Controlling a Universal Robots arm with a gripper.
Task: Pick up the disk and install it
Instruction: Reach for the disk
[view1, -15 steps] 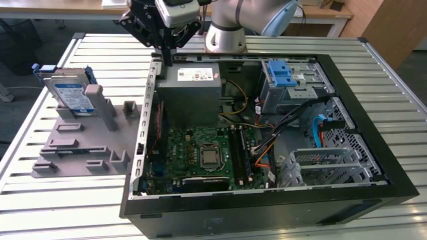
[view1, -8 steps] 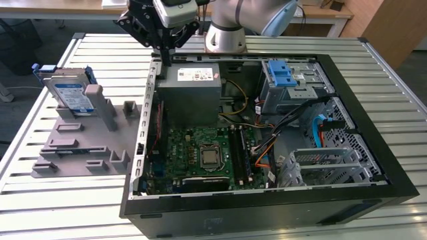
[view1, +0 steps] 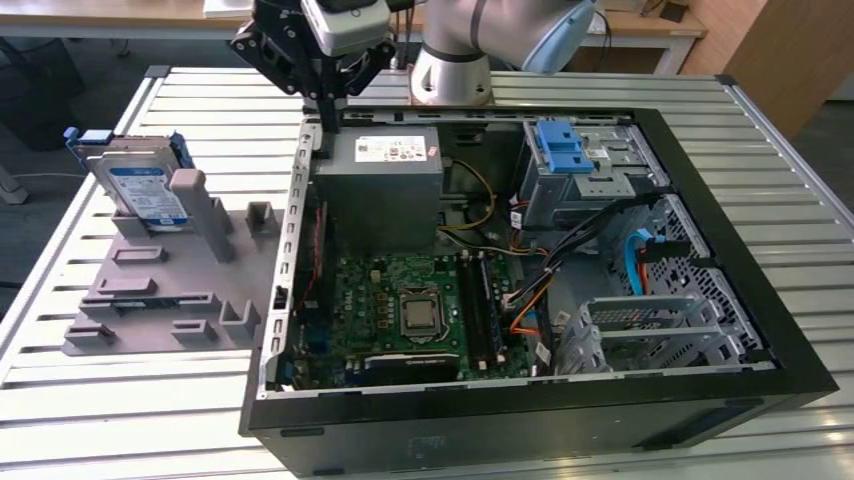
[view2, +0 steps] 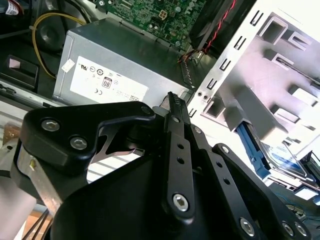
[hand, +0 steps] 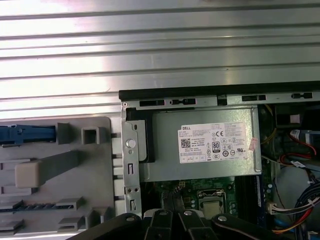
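The gripper (view1: 327, 108) hangs fingers-down over the far corner of the open case (view1: 534, 420). Its two fingers are pressed together with nothing between them. Directly under the tips, and apart from them, lies the power supply (view1: 380, 175). Next to that box rises the case's side wall, and beyond the wall the grey holder (view1: 160, 290) sits on the table (view1: 120, 400).

The disk (view1: 140, 185) stands on edge in the holder's far slot. It is well apart from the gripper, toward the exterior view's left and lower than the fingertips, so the reach looks to be sideways across the wall and then down. In the first wrist view the disk (hand: 27, 134) shows its top edge running crosswise to that wall. Its long axis appears to point upward with a slight lean, though that is a judgement.

The body is flat and silver-grey. A white-and-blue label faces the near side of the exterior view, and a bright blue frame wraps the edges
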